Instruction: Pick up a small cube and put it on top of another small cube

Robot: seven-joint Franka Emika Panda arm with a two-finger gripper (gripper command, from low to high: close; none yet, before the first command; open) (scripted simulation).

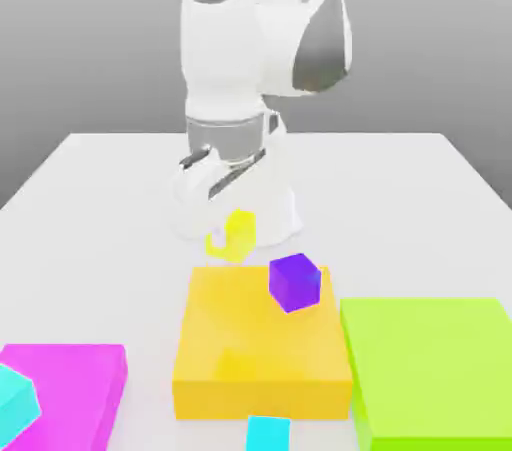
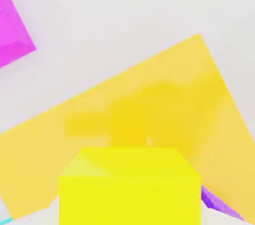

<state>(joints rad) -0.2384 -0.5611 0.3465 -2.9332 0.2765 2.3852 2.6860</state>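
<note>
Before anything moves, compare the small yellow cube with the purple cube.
The small yellow cube is held up in the closed gripper; the purple cube is not gripped. The yellow cube is bright and light, while the purple cube is dark. Both are small cubes, far smaller than the flat orange block.

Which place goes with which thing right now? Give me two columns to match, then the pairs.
1. Yellow cube
2. Purple cube
3. Magenta block
4. Green block

A. at the exterior view's right
B. held in the hand
C. at the exterior view's left
D. at the orange block

Pairs: 1-B, 2-D, 3-C, 4-A
</note>
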